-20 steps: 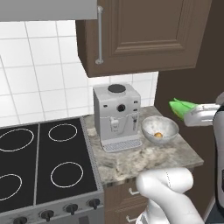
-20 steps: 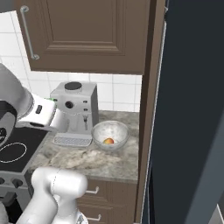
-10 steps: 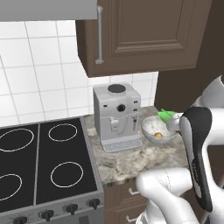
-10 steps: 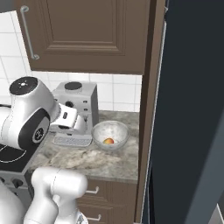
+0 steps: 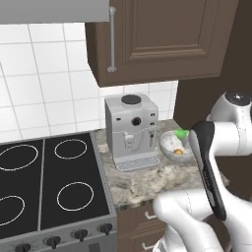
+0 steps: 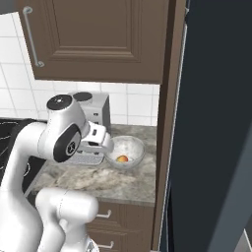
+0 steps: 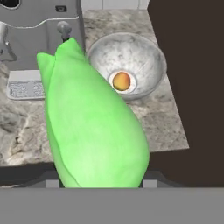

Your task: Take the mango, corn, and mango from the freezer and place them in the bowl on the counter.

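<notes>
The arm is over the tabletop (image 6: 98,184) now, and the corn (image 7: 89,127), in its bright green husk, juts forward from the hand in the hand view. The fingers show on either side of that husk, held wide apart by it, and they look closed around the corn's base, with the ear carried clear of the stone. In the left base view a sliver of green peeks out just beside the bowl (image 5: 170,143), right at its rim. Down in the bowl sits one mango (image 7: 121,81), orange and round, resting at the bottom. The coffee machine (image 5: 132,130) stands just beside the bowl. The freezer (image 6: 216,123) looms dark along the right of the right base view.

So by my reckoning: one mango delivered, the corn on its way with the drop not yet made, and a second mango yet to be fetched from the freezer. Roughly a third done, nearing the second delivery.
</notes>
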